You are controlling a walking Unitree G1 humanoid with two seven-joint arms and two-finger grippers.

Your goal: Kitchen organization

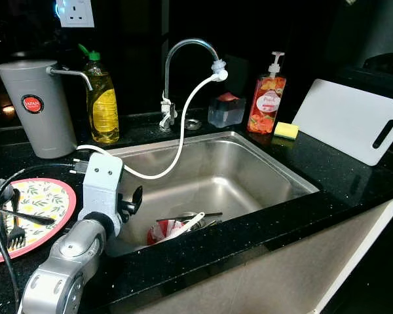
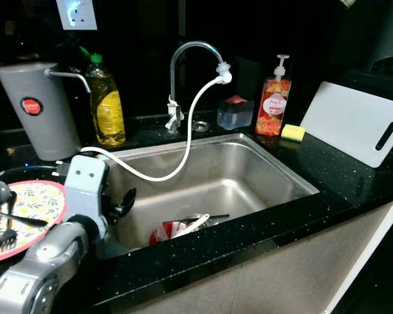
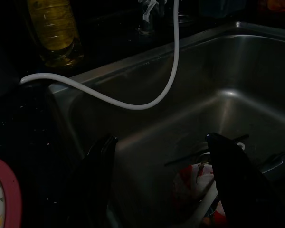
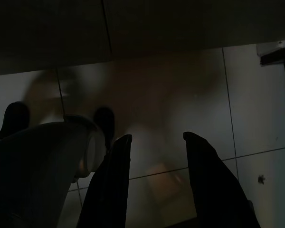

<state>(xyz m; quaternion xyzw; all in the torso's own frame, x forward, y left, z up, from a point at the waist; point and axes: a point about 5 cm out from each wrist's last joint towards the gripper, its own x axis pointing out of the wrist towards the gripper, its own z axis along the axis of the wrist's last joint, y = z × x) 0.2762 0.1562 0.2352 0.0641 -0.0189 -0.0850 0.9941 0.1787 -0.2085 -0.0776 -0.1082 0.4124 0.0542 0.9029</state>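
A steel sink (image 1: 249, 171) is set in the black counter. At its near left corner lie a red and white bowl (image 1: 165, 231) and several utensils (image 1: 190, 217). My left gripper (image 3: 164, 178) hangs open over the sink's left rim, above that pile and apart from it. Left of the sink a floral plate (image 1: 42, 199) with a pink rim carries a black fork (image 1: 16, 232) and other black utensils. My right gripper (image 4: 154, 171) hangs idle and open over a tiled floor (image 4: 247, 95).
A white hose (image 1: 180, 140) runs from the tap (image 1: 187, 49) across the sink's left rim. Behind stand a grey canister (image 1: 36, 108), a yellow bottle (image 1: 103, 104), a soap pump (image 1: 267, 101), a yellow sponge (image 1: 287, 130), a clear box (image 1: 226, 110) and a white cutting board (image 1: 350, 121).
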